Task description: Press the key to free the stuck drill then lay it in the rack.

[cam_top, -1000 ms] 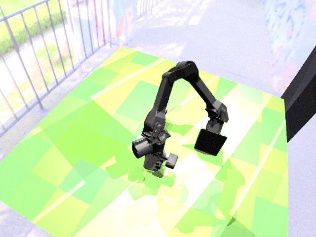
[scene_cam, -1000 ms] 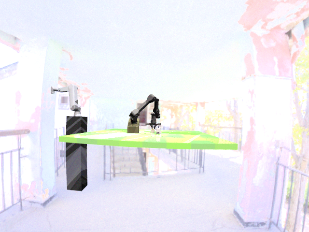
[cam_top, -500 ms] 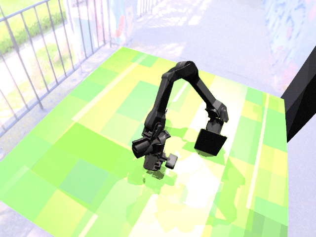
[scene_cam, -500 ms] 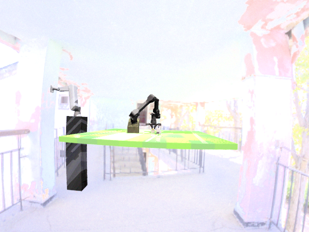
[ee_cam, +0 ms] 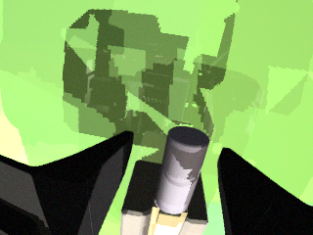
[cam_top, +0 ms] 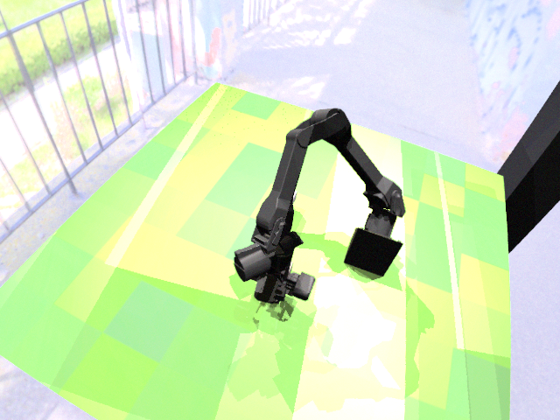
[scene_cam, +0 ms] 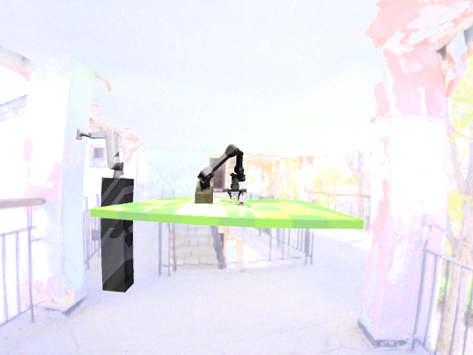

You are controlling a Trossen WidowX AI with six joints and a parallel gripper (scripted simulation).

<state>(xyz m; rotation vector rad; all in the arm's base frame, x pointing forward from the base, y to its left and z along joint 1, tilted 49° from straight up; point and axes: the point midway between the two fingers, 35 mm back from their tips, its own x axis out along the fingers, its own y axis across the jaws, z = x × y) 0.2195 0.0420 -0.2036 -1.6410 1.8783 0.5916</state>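
My gripper (ee_cam: pixel 177 148) (scene_cam: pixel 236 199) points down at the table and is open. In the wrist view its two dark fingers stand apart on either side of the drill, with a visible gap on each side. The drill shows as a grey cylinder (ee_cam: pixel 182 168) with a dark round end, upright, with a pale yellow part (ee_cam: pixel 168 226) below it. Behind and around its lower part is a block (ee_cam: pixel 136 188) with a black top and whitish front. I cannot tell whether this block is the rack. I cannot make out the key. In the top view the arm hides the fingertips.
The arm's base (scene_cam: pixel 204 192) stands on the green-yellow patterned table (scene_cam: pixel 305 222). A small whitish block (scene_cam: pixel 242 199) stands close beside the fingers in the exterior view. A second, grey arm (scene_cam: pixel 111 146) stands on a black pillar (scene_cam: pixel 117 248) off the table edge.
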